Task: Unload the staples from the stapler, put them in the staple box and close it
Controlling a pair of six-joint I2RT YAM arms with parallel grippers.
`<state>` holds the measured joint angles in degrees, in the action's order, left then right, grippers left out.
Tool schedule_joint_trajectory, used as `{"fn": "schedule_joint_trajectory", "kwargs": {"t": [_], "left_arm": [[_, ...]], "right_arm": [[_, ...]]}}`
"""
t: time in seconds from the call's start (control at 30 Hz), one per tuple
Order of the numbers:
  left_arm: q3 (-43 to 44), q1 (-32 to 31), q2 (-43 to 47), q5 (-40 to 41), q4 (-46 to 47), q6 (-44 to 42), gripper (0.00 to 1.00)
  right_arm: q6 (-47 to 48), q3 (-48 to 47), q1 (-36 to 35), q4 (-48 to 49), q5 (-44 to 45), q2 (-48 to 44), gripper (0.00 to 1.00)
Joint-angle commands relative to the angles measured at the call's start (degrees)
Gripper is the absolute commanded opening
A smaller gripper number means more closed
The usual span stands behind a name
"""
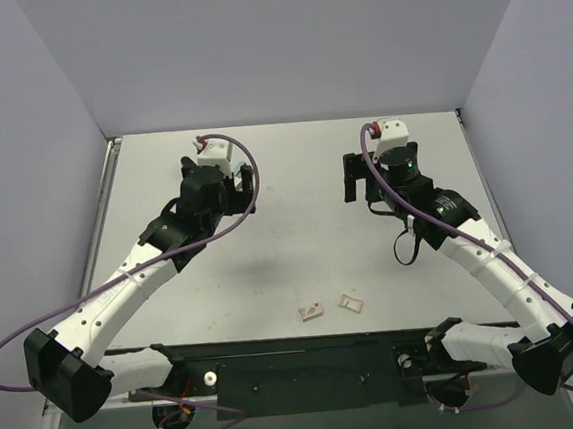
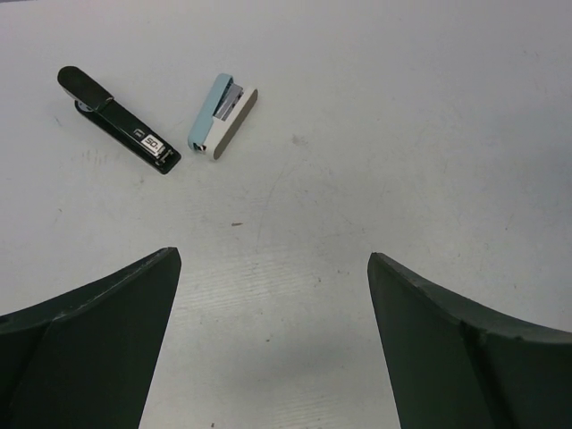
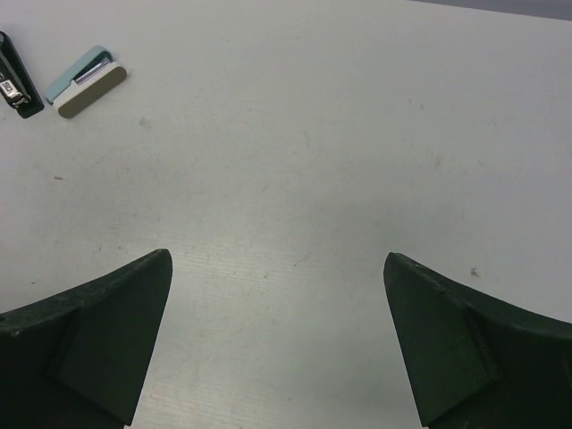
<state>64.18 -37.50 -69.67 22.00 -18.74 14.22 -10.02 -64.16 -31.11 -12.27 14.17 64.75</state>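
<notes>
Off-white tabletop (image 1: 299, 243), lavender walls (image 1: 282, 44) on three sides. Both arms reach to the far half of the table, wrists bent down, facing each other across the middle.

Left gripper (image 2: 273, 259): fingers spread wide, nothing between them, only table surface below. Right gripper (image 3: 277, 257): same, spread wide, holding nothing.

Two staplers lie on the table, neither touched. The left wrist view shows a black stapler (image 2: 121, 118) with a white "50" label. Just beside it is a light-blue stapler (image 2: 222, 116) with a beige base, bare metal showing between the blue top and the base. They lie in a V with the near ends close but not touching. Both sit in the upper left of that view, apart from the left fingers. The right wrist view catches the same pair in its top-left corner, well apart from the right fingers, with the black one cut by the frame edge.

Top view: a small pale object (image 1: 311, 313) and a second pale object (image 1: 349, 302) lie near each other, just in front of the black base rail (image 1: 299, 359), between the arm bases. These are not the staplers.
</notes>
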Motion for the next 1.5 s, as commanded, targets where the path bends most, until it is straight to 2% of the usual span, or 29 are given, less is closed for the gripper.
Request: {"fn": "schedule_joint_trajectory", "kwargs": {"t": [0.0,0.3,0.47,0.7,1.17,1.47], "left_arm": [[6.1,4.5,-2.6,2.9,-2.3,4.6,0.97],[11.0,10.8,-10.5,7.1,-2.4,8.9,0.97],[18.7,14.4,-19.3,8.6,-5.2,11.6,0.96],[24.7,18.2,-28.6,9.0,-2.8,13.4,0.95],[39.9,22.4,-48.5,13.7,-5.0,19.3,0.91],[50.2,25.8,-57.6,11.0,-8.4,23.4,0.87]], "right_arm": [[-1.7,-3.4,-0.1,-2.5,-3.6,2.1,1.00],[-3.9,-3.8,-1.3,-3.7,-8.3,5.0,1.00],[-5.4,-3.9,-2.7,-5.0,-12.1,6.8,1.00],[-4.7,-3.4,-6.2,-6.1,-13.6,7.1,1.00],[-4.7,-2.7,-10.1,-6.3,-20.8,7.3,1.00],[-4.6,-3.0,-11.1,-6.8,-23.0,9.0,1.00]]}}
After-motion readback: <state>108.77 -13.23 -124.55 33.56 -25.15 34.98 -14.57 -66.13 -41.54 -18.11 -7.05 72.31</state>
